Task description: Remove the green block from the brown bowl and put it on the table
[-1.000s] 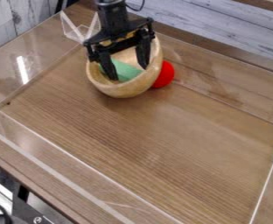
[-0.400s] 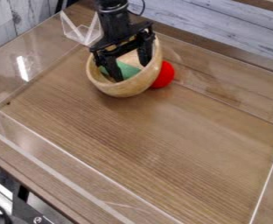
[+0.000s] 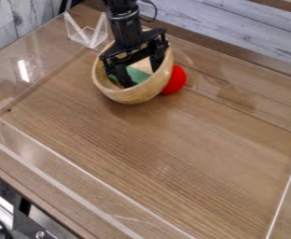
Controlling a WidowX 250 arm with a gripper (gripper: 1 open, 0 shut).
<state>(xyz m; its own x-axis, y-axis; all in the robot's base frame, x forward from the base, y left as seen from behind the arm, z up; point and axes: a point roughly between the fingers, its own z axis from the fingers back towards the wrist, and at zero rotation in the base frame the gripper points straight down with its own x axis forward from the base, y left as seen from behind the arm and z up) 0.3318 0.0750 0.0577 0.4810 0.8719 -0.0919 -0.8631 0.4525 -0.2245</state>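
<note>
The brown bowl [image 3: 126, 90] stands on the table [image 3: 173, 159] at the far middle-left. Inside it lies the green block [image 3: 138, 73], only partly visible between the black fingers. My gripper [image 3: 135, 70] reaches down into the bowl, open, with one finger on each side of the block. I cannot tell whether the fingers touch the block. The arm above hides the bowl's far rim.
A rounded red object [image 3: 173, 79] rests against the bowl's right side. Low clear plastic walls [image 3: 23, 70] run along the table's edges. A grey plank wall stands behind.
The open gripper has sunk a little deeper into the bowl around the green block. The bowl and the red object have stayed put.
</note>
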